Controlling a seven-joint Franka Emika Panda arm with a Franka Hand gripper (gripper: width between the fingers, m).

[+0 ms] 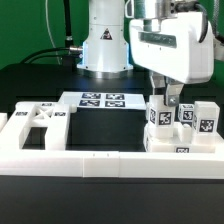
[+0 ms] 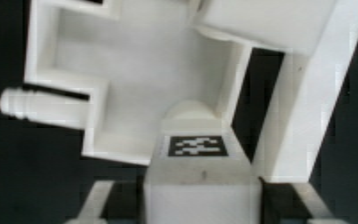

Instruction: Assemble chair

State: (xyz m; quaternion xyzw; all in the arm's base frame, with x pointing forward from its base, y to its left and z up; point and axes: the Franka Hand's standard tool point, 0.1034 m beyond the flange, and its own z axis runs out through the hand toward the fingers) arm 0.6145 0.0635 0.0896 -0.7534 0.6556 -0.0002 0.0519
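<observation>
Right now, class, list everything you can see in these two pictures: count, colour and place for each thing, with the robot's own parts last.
seat: one, white, X-braced, at the exterior view's left
chair blocks: at least three, white, tagged, clustered at the exterior view's right
marker board: one, white, flat, behind centre
border wall: one, white, along the front and left
table: one, black
arm: one, white, at the back
gripper: one, white, shut on the cluster's left block

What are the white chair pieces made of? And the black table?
The chair pieces look like hard plastic: smooth, glossy white, with blocky edges. The table looks matte black, without shine; cloth or board, I cannot tell.
</observation>
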